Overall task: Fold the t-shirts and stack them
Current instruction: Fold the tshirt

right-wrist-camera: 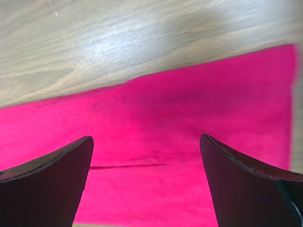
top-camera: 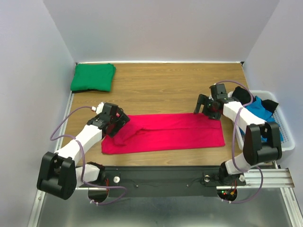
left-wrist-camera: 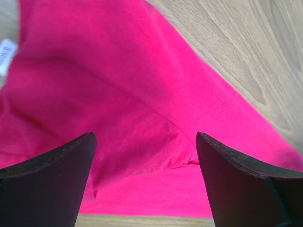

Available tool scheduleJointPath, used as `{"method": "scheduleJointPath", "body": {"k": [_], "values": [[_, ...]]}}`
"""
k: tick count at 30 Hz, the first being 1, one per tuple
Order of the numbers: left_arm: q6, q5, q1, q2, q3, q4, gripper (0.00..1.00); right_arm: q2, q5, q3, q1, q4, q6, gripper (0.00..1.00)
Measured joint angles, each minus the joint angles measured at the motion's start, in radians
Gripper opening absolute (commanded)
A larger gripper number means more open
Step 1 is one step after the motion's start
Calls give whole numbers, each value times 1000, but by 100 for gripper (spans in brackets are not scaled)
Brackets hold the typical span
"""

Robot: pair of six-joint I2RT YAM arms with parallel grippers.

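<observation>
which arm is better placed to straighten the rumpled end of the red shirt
Left: the left tool, open, hangs over the rumpled end of the crimson t-shirt; the right tool, also open, is over its flat opposite end.

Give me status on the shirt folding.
Left claw open, right claw open. Red t-shirt folded lengthwise, below both. Green t-shirt folded, far left. Nothing blocking.

Parted fingers (left-wrist-camera: 52, 184) frame a rumpled crimson t-shirt (left-wrist-camera: 118, 94) on the table (left-wrist-camera: 246, 56).

I get top view from high behind arm bases (top-camera: 94, 172), facing down over whole tabletop (top-camera: 165, 80). Both wrist views sit close, angled down. All three share crimson t-shirt (top-camera: 165, 132); wrists see its opposite ends.
</observation>
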Motion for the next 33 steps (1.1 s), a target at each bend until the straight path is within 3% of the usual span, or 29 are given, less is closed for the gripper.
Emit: {"method": "scheduleJointPath", "body": {"k": [6,11,21,26,30,33], "values": [[22,18,-26,12,-38,76,99,83,-38,-1,14,28,2,100],[11,68,-80,-34,-154,96,97,85,-36,-11,14,49,6,100],[-73,142,-245,-380,-215,-6,98,85,2,-20,14,58,20,100],[-79,154,-263,-432,-194,-53,98,85,16,-20,14,60,21,100],[-84,68,-273,-380,-150,-145,98,85,20,-20,14,60,21,100],[-120,-96,-274,-257,-58,-251,98,85,21,-20,14,61,21,100]]}}
